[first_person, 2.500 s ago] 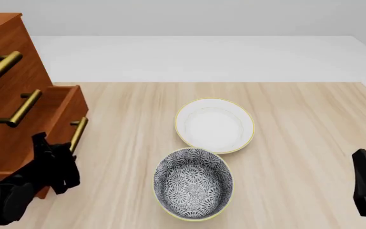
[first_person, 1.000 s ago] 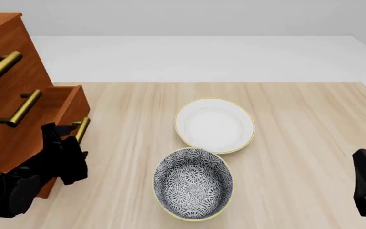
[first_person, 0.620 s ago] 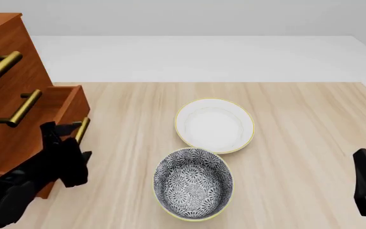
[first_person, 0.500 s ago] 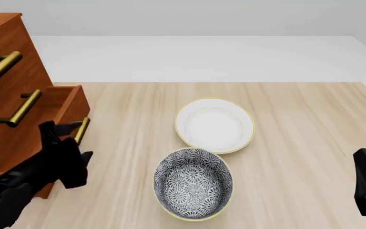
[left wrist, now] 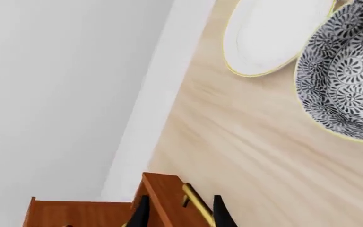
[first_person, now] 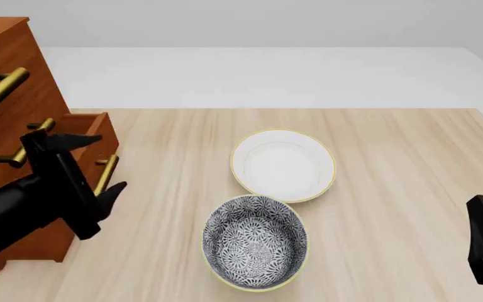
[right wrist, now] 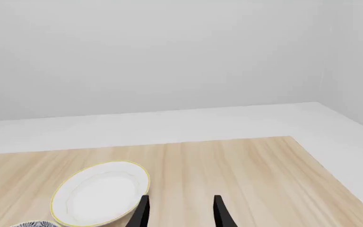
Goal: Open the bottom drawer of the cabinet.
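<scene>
Bottom drawer [first_person: 90, 141] of the cabinet [first_person: 11, 94] stands pulled partway out at the left edge of the counter [first_person: 392, 157], its brass handle [first_person: 104, 175] running as a bar along the drawer front and facing the bowls. The left arm's fingers [first_person: 107, 195] are spread apart with nothing between them; in the left wrist view their two dark tips sit on either side of the handle [left wrist: 197, 208] and the drawer's front corner [left wrist: 162, 198], not gripping it. From those fingers the handle lies just ahead and close, and the direction of pull runs away from the cabinet toward the patterned bowl [first_person: 256, 242] and the white plate [first_person: 283, 165]. The right arm's fingers [right wrist: 178, 210], also apart and empty, hang well off at the counter's far right. By this showing the left arm is much the nearer, and any further pull looks to be its job.
</scene>
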Controlling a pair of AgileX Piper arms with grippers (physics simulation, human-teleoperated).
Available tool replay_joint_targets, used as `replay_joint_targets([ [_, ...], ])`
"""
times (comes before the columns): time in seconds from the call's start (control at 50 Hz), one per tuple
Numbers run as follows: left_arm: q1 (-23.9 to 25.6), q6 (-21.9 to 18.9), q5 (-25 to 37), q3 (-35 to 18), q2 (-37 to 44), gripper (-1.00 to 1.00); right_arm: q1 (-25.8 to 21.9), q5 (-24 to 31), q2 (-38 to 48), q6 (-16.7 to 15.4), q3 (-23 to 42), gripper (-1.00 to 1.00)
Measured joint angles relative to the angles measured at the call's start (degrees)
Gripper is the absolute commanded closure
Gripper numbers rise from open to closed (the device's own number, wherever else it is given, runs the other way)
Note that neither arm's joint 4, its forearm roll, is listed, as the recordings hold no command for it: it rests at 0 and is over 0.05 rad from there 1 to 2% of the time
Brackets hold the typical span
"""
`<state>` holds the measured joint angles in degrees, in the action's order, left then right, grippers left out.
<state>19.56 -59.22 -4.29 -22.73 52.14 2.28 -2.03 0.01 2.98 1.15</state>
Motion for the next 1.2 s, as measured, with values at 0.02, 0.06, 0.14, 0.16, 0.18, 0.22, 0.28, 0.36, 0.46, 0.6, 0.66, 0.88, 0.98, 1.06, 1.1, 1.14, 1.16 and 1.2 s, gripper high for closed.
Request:
replay_joint_targets([
  [0.02, 0.36, 1.03, 1.55, -0.84, -0.59, -1.00, 0.00, -0.01, 0.00, 0.01, 0.00, -1.00],
  [0.06, 1.07, 3.28, 4.61, -2.65, -1.63, -1.00, 0.00, -0.05, 0.00, 0.01, -0.02, -1.00],
  [0.14, 2.18, 8.34, 10.75, -6.73, -3.14, -1.00, -0.01, -0.13, 0.00, 0.04, -0.06, -1.00],
  [0.16, 2.33, 9.72, 12.22, -7.81, -3.40, -1.00, -0.02, -0.16, 0.00, 0.04, -0.07, -1.00],
  [0.18, 2.41, 11.11, 13.71, -8.89, -3.62, -1.00, -0.02, -0.18, 0.00, 0.05, -0.09, -1.00],
  [0.22, 2.63, 13.56, 16.46, -10.80, -4.03, -1.00, -0.03, -0.22, 0.00, 0.06, -0.11, -1.00],
  [0.28, 2.67, 17.54, 20.43, -13.77, -4.45, -1.00, -0.04, -0.27, 0.00, 0.08, -0.14, -1.00],
  [0.36, 2.45, 22.59, 25.37, -17.67, -4.77, -1.00, -0.07, -0.30, 0.00, 0.10, -0.17, -1.00],
  [0.46, 1.68, 28.82, 31.07, -22.43, -4.56, -1.00, -0.11, -0.34, 0.00, 0.11, -0.22, -1.00],
  [0.6, -0.71, 35.74, 37.56, -27.68, -3.68, -1.00, -0.14, -0.37, 0.00, 0.17, -0.24, -1.00],
  [0.66, -1.88, 38.27, 40.03, -29.73, -3.40, -1.00, -0.15, -0.38, 0.00, 0.21, -0.23, -1.00],
  [0.88, -5.08, 46.90, 46.97, -35.00, -2.77, -1.00, -0.25, -0.33, 0.00, 0.41, -0.18, -1.00],
  [0.98, -6.64, 49.28, 48.90, -36.26, -2.61, -1.00, -0.28, -0.31, 0.00, 0.50, -0.14, -1.00],
  [1.06, -7.93, 51.05, 49.97, -36.76, -2.40, -1.00, -0.29, -0.30, 0.00, 0.57, -0.09, -1.00],
  [1.1, -8.54, 51.76, 50.34, -36.86, -2.31, -1.00, -0.30, -0.30, 0.00, 0.61, -0.07, -1.00],
  [1.14, -9.23, 52.38, 50.60, -36.89, -2.22, -1.00, -0.31, -0.29, 0.00, 0.65, -0.05, -1.00],
  [1.16, -9.51, 52.65, 50.71, -36.88, -2.18, -1.00, -0.32, -0.28, 0.00, 0.67, -0.04, -1.00],
  [1.2, -10.12, 53.28, 50.83, -36.76, -2.06, -1.00, -0.33, -0.28, 0.00, 0.71, -0.01, -1.00],
])
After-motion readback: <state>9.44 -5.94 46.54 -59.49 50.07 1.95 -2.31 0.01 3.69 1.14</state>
